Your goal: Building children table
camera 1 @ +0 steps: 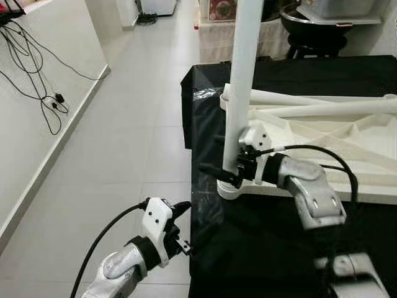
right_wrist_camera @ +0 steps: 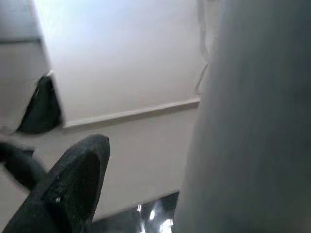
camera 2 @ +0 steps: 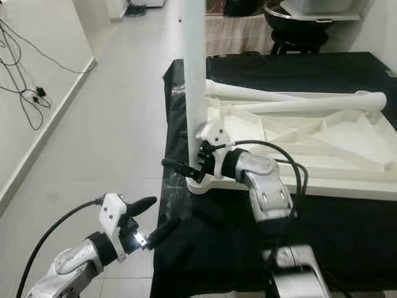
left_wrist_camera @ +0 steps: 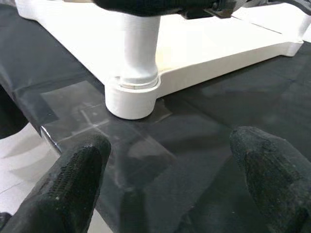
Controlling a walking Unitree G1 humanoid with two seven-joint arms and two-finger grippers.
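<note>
The right gripper (camera 1: 231, 169) is open at the upright leg (camera 1: 240, 93) low down, probably steadying it in its corner socket. The left gripper (camera 2: 147, 225) hangs released beside the black-covered bench (camera 2: 205, 248). The tabletop (camera 2: 322, 149), smooth ribbed white plastic, lies upside down there with two loose round legs (camera 2: 291, 102).

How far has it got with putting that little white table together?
Looks done: one white leg stands upright in the corner socket of the upside-down tabletop on the black cloth.
In hand: the right gripper is at that leg's base, open. The left gripper waits open off the cloth's edge.
Left: at least two more legs lie loose across the tabletop.
</note>
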